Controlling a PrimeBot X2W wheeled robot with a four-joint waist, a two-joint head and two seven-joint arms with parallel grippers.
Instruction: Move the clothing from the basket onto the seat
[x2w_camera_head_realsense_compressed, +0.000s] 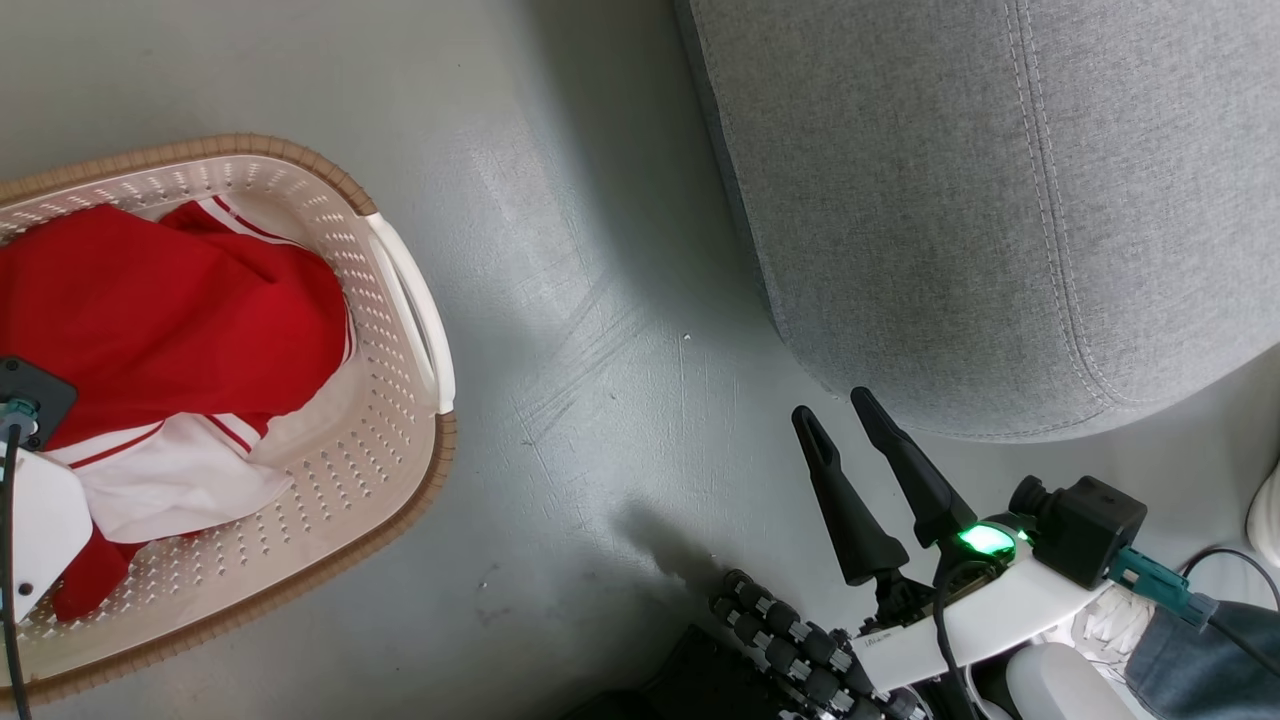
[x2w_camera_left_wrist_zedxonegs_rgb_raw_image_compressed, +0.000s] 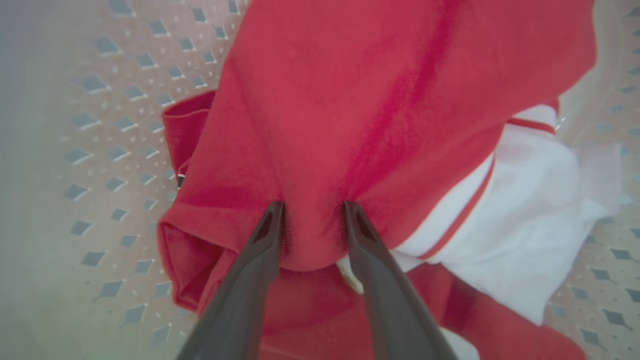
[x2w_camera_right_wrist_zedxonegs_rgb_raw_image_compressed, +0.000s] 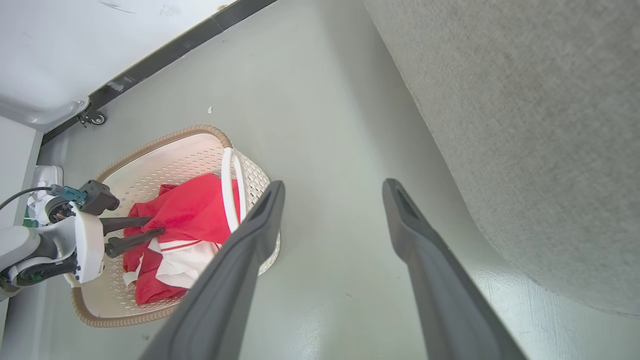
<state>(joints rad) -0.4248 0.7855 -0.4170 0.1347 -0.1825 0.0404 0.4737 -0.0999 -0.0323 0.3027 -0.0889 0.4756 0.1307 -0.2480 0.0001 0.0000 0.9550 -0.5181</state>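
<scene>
The clothing (x2w_camera_head_realsense_compressed: 180, 310), bright red fabric with white striped trim, lies heaped in the cream basket (x2w_camera_head_realsense_compressed: 400, 280) on the floor at the left. In the left wrist view my left gripper (x2w_camera_left_wrist_zedxonegs_rgb_raw_image_compressed: 312, 207) presses down into the red clothing (x2w_camera_left_wrist_zedxonegs_rgb_raw_image_compressed: 350, 100), a fold bunched between its two fingers, which touch it on both sides. The right wrist view shows that left gripper (x2w_camera_right_wrist_zedxonegs_rgb_raw_image_compressed: 155, 225) reaching into the basket (x2w_camera_right_wrist_zedxonegs_rgb_raw_image_compressed: 165, 142). My right gripper (x2w_camera_head_realsense_compressed: 833, 405) hangs open and empty over the floor, just in front of the grey seat (x2w_camera_head_realsense_compressed: 950, 200).
Bare grey floor (x2w_camera_head_realsense_compressed: 600, 350) lies between basket and seat. A person's denim leg (x2w_camera_head_realsense_compressed: 1200, 650) and white laced shoe (x2w_camera_head_realsense_compressed: 1110, 620) are at the lower right. A white wheeled unit (x2w_camera_right_wrist_zedxonegs_rgb_raw_image_compressed: 45, 115) and a dark baseboard (x2w_camera_right_wrist_zedxonegs_rgb_raw_image_compressed: 165, 55) stand beyond the basket.
</scene>
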